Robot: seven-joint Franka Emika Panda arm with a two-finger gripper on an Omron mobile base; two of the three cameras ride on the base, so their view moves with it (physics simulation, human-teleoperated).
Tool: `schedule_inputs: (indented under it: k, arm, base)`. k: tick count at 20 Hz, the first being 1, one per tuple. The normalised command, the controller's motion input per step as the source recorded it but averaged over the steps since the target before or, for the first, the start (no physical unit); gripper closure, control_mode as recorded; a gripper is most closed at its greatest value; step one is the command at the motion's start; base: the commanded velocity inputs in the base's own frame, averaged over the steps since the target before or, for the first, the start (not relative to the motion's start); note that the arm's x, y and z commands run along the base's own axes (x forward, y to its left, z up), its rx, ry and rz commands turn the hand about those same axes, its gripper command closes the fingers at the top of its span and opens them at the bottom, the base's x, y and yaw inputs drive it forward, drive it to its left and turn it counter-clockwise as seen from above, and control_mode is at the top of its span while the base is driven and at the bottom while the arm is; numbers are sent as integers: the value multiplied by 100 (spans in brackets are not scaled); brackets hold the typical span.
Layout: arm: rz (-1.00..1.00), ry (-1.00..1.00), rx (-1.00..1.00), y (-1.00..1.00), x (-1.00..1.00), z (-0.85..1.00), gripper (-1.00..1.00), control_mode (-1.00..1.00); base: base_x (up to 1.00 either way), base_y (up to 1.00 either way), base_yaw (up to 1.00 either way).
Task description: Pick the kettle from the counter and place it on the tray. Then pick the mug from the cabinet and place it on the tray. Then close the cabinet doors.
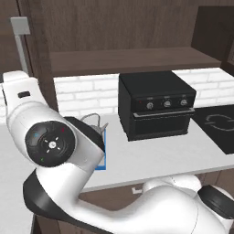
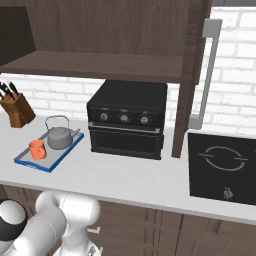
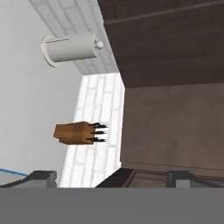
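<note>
The grey kettle [image 2: 60,137] and the small orange mug [image 2: 36,149] both stand on the blue-rimmed tray [image 2: 30,164], at the left of the counter [image 2: 125,175]. In the left base view my arm hides most of the tray; only its blue rim [image 1: 104,151] and the kettle's wire handle [image 1: 93,118] show. The cabinet [image 2: 100,65] above is open, its shelf bare. One door [image 2: 192,80] stands edge-on at the right, another [image 1: 36,50] at the left. My gripper [image 3: 113,179] is open with nothing between its fingertips [image 3: 41,177], facing the dark cabinet wood [image 3: 175,122].
A black oven box [image 2: 127,120] sits mid-counter below the cabinet. A knife block [image 2: 17,112] stands behind the tray, a paper towel roll [image 3: 72,47] stands further along the wall. A black cooktop [image 2: 222,165] lies at the right.
</note>
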Motion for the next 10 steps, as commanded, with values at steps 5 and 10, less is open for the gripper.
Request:
schedule_inputs:
  k: [5,10]
  arm:
    - [-28,15,-3,-72,36,0,-100,-100]
    - [-30,12,-5,-72,44,0,-100,-100]
  base:
    - [0,0,0]
    - [0,0,0]
